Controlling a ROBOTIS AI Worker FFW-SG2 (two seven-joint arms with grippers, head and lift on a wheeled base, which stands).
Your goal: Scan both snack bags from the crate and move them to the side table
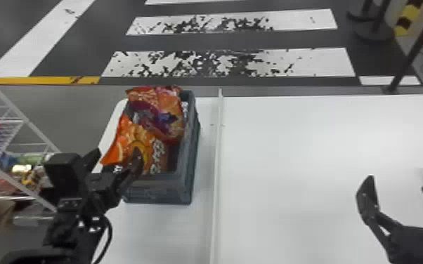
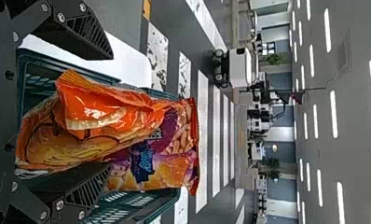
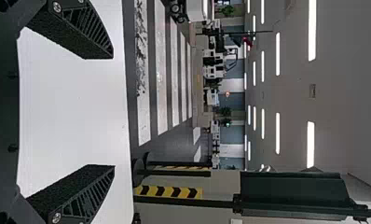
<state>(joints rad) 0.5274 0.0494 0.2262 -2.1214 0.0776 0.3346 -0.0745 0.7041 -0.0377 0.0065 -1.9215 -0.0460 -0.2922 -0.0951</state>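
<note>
Both the orange bag [image 1: 126,137] and the red-purple bag [image 1: 165,114] are lying in the crate [image 1: 158,193] — moving both is remaining, scanning apparently too. At its near-left corner the left gripper [image 1: 117,158] is straddling the orange bag, jaws spread; well right of it — the right gripper [image 1: 399,180] is hanging wide-jawed.

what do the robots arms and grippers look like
Both are black. The left arm has a boxy block near the wrist and a thin black cable looping off its side. The left gripper and right gripper match: wedge-shaped fingers with slatted sides, rough inner faces and silvery screws at their bases.
</note>
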